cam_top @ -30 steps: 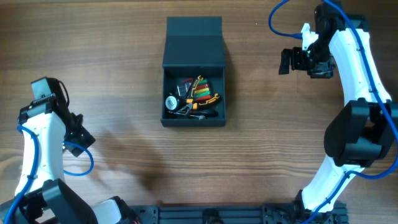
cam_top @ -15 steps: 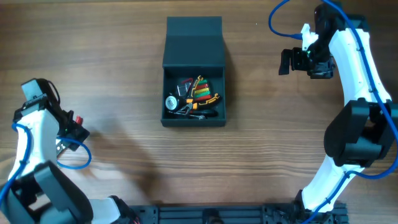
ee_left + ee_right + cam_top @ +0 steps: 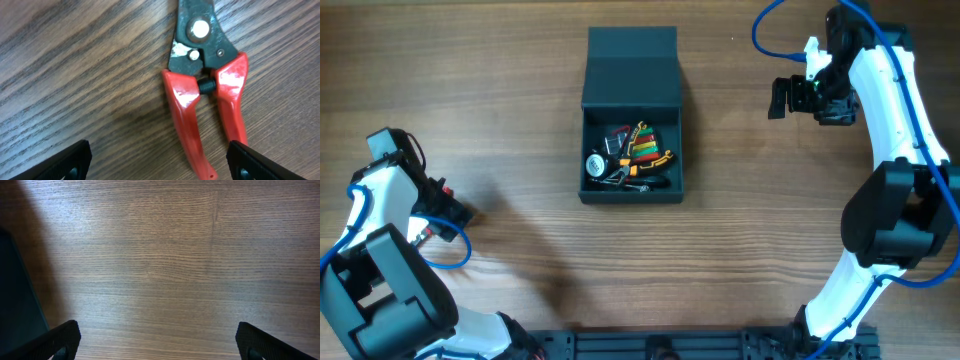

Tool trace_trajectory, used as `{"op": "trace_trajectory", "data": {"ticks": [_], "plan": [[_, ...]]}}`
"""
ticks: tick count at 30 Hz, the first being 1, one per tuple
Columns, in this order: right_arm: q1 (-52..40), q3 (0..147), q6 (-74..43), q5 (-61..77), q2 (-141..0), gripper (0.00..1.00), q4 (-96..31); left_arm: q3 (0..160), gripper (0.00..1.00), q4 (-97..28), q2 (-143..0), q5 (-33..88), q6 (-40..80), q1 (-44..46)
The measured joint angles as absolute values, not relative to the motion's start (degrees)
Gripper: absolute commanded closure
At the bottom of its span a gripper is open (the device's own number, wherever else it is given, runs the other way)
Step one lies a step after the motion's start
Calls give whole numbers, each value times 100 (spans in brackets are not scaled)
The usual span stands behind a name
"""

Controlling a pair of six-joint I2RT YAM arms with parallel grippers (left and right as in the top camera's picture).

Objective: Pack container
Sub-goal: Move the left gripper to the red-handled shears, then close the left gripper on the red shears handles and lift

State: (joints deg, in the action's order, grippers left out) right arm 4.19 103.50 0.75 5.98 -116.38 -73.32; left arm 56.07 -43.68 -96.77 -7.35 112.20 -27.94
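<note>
1. The container [image 3: 632, 120] stands in the middle of the wooden surface [image 3: 500, 90]. Its lid is open toward the far side, and small hand tools [image 3: 632, 155] lie inside.
2. The left pincer [image 3: 162, 162] is wide and holds nothing. It hangs over red-handled pliers [image 3: 205, 95] that lie on the surface, well apart from the container.
3. The right pincer [image 3: 160, 342] is also wide and holds nothing. It is to the right of the container, above bare wood.

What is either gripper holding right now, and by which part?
Nothing. The left gripper hangs open above the red-handled cutters on the table, not touching them; the right gripper is open and empty.
</note>
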Motion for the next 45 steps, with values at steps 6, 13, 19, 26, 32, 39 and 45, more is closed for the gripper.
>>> {"op": "trace_trajectory", "data": {"ticks": [6, 13, 19, 26, 32, 39, 45], "plan": [[419, 10350, 75, 598, -11638, 0, -7325, 5607, 15, -4431, -9679, -692, 11222, -2794], [419, 10350, 75, 600, -11638, 0, -7356, 5607, 14, -4427, -9723, -668, 11225, -2794], [419, 10350, 78, 600, -11638, 0, -7415, 5607, 14, -4383, -10066, -604, 11244, -2794], [419, 10350, 78, 598, -11638, 0, -7435, 5614, 25, -4324, -10136, -582, 11253, -2794], [419, 10350, 75, 600, -11638, 0, -7441, 5614, 36, -4316, -10138, -558, 11303, -2794], [419, 10350, 75, 600, -11638, 0, -7542, 5614, 54, -4303, -10138, -545, 11308, -2794], [419, 10350, 75, 600, -11638, 0, -7583, 5614, 69, -4303, -10145, -541, 11330, -2794]]}}
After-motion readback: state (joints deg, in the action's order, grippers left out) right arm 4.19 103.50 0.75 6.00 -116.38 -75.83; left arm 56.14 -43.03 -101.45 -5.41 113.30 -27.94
